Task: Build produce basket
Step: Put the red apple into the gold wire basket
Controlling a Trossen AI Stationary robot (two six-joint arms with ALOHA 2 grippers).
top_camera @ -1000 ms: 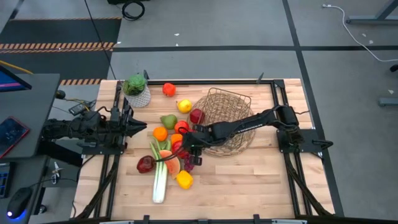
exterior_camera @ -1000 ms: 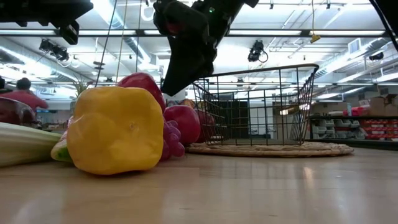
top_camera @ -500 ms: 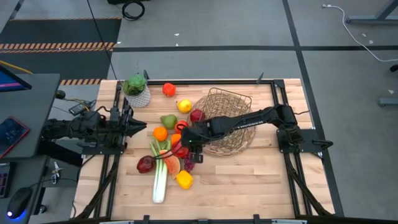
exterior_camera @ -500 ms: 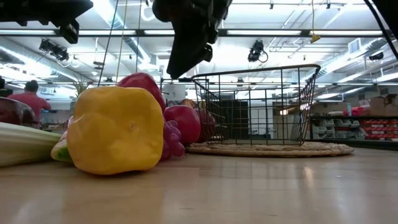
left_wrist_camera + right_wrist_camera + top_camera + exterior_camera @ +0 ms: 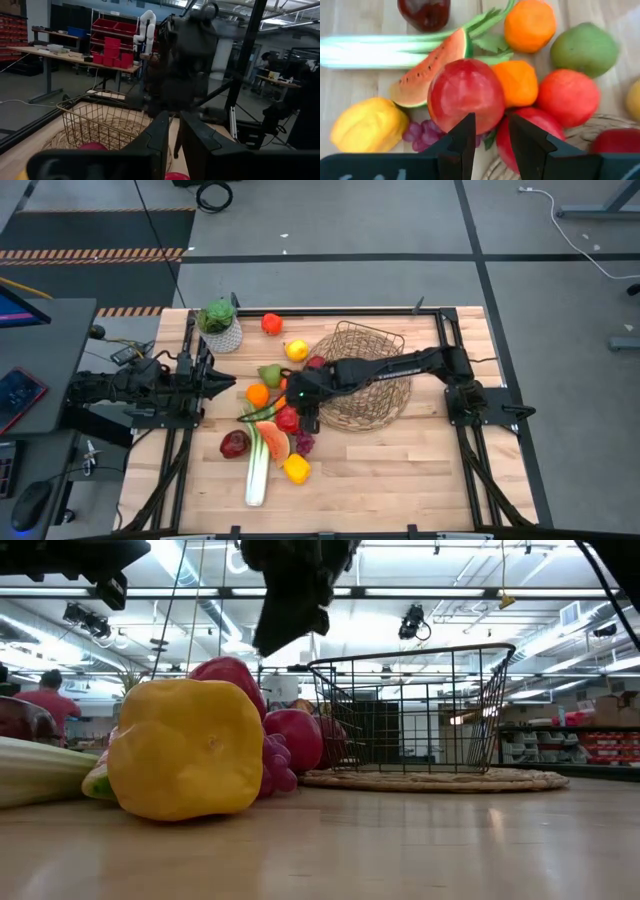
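The basket (image 5: 385, 405) stands right of centre, upright on a round woven mat. The produce lies in a pile to its left: celery (image 5: 257, 475), watermelon slice (image 5: 432, 70), oranges (image 5: 530, 22), pear (image 5: 585, 47), grapes (image 5: 422, 137), red apples (image 5: 465, 95), and a yellow piece (image 5: 185, 745). My right gripper (image 5: 491, 125) hangs above the pile's red apples (image 5: 303, 412), pointing steeply down, slightly open with nothing between its fingers. My left gripper (image 5: 228, 385) waits slightly open at the table's left edge, level, pointing at the pile (image 5: 175, 125).
A small white pot with a green plant (image 5: 220, 325) stands at the far left corner. A red fruit (image 5: 271, 323) and a lemon (image 5: 296, 350) lie apart from the pile, on its far side. The near right part of the table (image 5: 400, 480) is bare wood.
My right gripper has risen above the pile with its finger gap unchanged and with nothing in it. The produce and the basket have stayed where they were.
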